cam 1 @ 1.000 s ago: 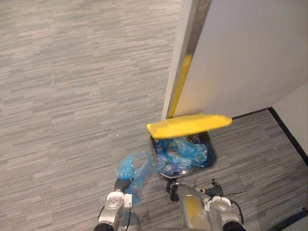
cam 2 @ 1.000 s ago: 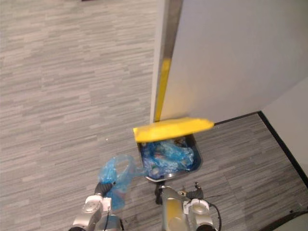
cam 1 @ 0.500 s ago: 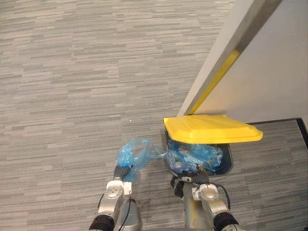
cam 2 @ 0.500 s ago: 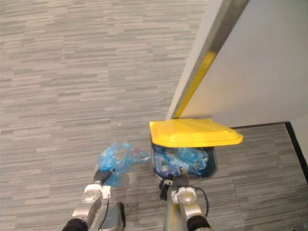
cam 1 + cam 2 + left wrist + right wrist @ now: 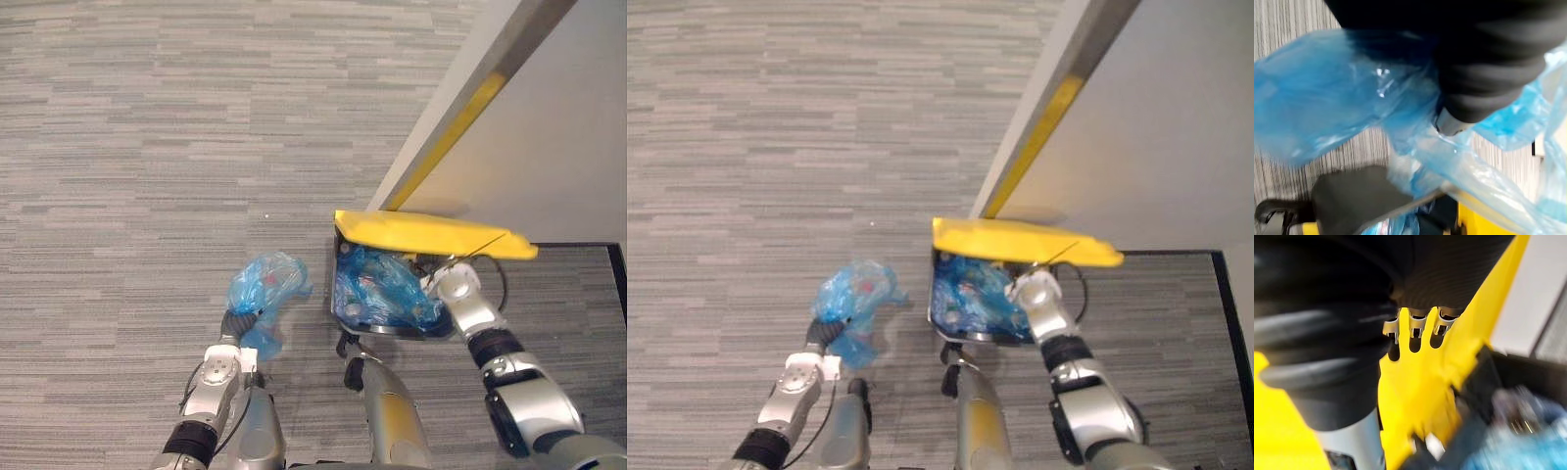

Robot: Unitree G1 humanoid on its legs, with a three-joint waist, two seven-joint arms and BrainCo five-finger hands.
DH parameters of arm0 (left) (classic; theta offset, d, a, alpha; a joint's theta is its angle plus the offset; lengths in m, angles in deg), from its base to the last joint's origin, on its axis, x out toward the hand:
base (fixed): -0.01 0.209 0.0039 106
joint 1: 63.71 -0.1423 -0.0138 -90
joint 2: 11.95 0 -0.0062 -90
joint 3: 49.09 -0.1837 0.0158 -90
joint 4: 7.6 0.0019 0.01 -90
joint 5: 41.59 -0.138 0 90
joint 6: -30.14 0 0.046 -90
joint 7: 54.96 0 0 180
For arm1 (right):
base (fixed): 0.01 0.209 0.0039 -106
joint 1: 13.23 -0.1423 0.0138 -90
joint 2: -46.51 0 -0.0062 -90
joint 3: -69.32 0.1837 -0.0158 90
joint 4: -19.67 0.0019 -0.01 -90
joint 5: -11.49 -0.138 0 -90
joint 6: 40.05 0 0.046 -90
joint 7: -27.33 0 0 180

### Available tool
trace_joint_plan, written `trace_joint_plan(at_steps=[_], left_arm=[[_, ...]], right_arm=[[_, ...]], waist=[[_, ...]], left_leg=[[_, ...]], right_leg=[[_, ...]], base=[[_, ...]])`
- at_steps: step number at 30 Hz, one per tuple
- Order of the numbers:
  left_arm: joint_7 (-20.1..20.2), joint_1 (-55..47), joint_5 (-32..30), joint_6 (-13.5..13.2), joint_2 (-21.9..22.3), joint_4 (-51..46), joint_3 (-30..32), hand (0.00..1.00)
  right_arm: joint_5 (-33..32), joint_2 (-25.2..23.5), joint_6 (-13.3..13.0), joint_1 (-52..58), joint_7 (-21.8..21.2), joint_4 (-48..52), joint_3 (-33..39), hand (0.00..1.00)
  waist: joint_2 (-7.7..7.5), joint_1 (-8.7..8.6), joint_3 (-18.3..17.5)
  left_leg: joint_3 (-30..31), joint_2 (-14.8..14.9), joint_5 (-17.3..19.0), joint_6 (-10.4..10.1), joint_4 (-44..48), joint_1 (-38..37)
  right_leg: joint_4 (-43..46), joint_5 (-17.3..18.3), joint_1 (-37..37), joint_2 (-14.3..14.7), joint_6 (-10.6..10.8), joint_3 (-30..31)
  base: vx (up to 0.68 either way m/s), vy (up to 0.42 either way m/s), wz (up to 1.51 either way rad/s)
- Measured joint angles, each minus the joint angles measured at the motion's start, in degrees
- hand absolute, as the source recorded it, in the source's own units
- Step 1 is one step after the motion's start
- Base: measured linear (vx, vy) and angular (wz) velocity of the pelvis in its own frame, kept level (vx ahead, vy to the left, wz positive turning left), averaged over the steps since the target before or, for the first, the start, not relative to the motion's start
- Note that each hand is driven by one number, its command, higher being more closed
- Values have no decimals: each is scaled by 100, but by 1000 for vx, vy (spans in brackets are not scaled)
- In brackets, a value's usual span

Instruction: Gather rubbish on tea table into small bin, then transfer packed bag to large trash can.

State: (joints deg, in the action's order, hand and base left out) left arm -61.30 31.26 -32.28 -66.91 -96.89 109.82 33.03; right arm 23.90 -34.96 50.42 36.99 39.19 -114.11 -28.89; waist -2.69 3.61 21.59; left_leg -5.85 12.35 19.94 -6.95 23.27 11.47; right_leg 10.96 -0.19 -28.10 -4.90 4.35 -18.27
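Left hand (image 5: 238,328): is clamping round the bunched neck of the blue bag (image 5: 265,284), on the robot's left side, well short of the trash can.
Blue bag: is hanging in the air from the left hand, above the floor (image 5: 147,147). It is sitting just to the left of the trash can (image 5: 387,331), outside it, with a narrow strip of floor showing between bag and can. Something reddish is showing faintly through the plastic.
Bag in the left wrist view: crumpled blue plastic is spreading out on both sides of the hand's dark cover.
Right hand (image 5: 1449,269): is reaching out to the far right side of the trash can and is resting against the underside of the yellow lid (image 5: 431,235). This hand is open.
Yellow lid: is standing raised off the can, tilted, with its far edge toward the wall (image 5: 558,147). The can's mouth is lying open below it on the near side.
Trash can: is standing on the floor at the foot of the wall, beside a yellow strip (image 5: 456,132) running up the wall's edge.
Can contents (image 5: 377,289): crumpled blue plastic is filling the opening up to the rim.
Floor: grey striped carpet is running under the bag and the can.
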Motion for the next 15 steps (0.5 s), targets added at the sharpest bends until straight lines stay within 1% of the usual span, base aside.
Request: trace_joint_plan(at_steps=[2,4,7,8,11,15], left_arm=[[10,4,10,-10,-3,-192,-91,100],[25,7,113,-122,-7,-416,-174,100],[58,26,222,-181,-18,-593,-313,100],[82,40,237,-198,-24,-611,-337,100],[194,103,385,-211,-79,-766,-548,100],[316,103,597,-227,-140,-1258,-879,100]], right_arm=[[-19,267,2,-264,5,-12,-1,0],[-135,466,1,-566,27,-99,-24,0],[-250,503,12,-719,31,-254,-177,0],[-295,504,12,-720,31,-253,-200,0],[-366,507,25,-756,31,-253,-271,0],[-368,539,63,-925,-2,-258,-402,0]], waist=[[-17,-15,39],[-31,-14,52],[-32,-22,66],[-34,-23,69],[-32,-28,81],[-25,-42,181]], left_leg=[[-12,0,0,0,7,16],[-73,6,1,0,69,22],[-164,-1,38,-64,166,20],[-177,-7,50,-82,188,20],[-228,-46,85,-34,234,2],[-264,-66,143,-59,363,1]], right_leg=[[-53,-44,0,19,-64,7],[-118,-101,11,52,-147,53],[-136,-212,21,71,-267,123],[-136,-219,24,66,-275,137],[-173,-259,66,23,-286,170],[-252,-327,132,20,-300,223]], base=[[2,-39,-5],[15,-7,-12],[18,21,-13],[16,48,-5],[16,45,-2],[5,23,-6]])
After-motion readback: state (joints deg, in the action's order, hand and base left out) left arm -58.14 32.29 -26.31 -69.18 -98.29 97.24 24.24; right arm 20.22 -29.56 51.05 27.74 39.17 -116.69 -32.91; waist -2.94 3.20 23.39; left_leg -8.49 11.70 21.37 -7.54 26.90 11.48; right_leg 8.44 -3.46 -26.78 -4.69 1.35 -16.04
